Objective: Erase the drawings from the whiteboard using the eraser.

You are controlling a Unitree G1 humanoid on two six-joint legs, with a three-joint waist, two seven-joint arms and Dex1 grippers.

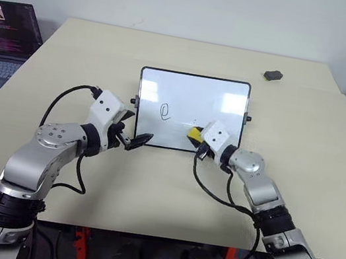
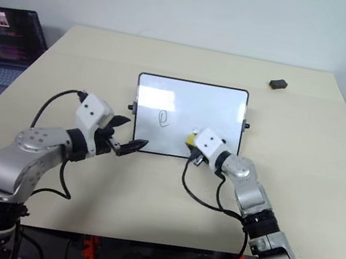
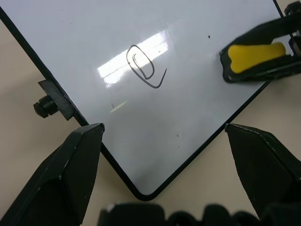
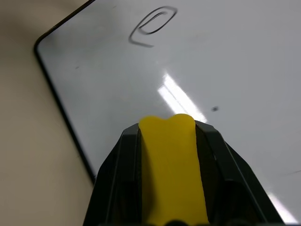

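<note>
So your whiteboard (image 1: 189, 112) stands tilted back mid-desk, glossy white with a thin black frame, rounded corners and a little black knob (image 1: 248, 119) on each side edge; there's plenty of bare beige desk (image 1: 149, 186) all round it, more at the far end and on both flanks than at the near edge where your arms sit. One drawing (image 1: 165, 111) shows on it, a thin dark loop left of centre; the rest of the surface looks clean apart from a tiny speck or two and the glare from the lights.

Your right hand (image 1: 196, 140) is clamped on the eraser (image 1: 195, 134), a yellow block squeezed so its end bulges between the black fingers; it sits over the board's near edge, right of the loop and apart from it; can't tell if the dark underside is actually touching the board.

Your left hand (image 1: 132, 138) has its fingers spread apart with nothing between them, parked at the board's near-left corner, which lies between the fingertips in the wrist view.

Off to the side: a small dark grey lump (image 1: 273, 75) near the far right edge of the desk, and a laptop (image 1: 1, 39) past the desk's left edge.
</note>
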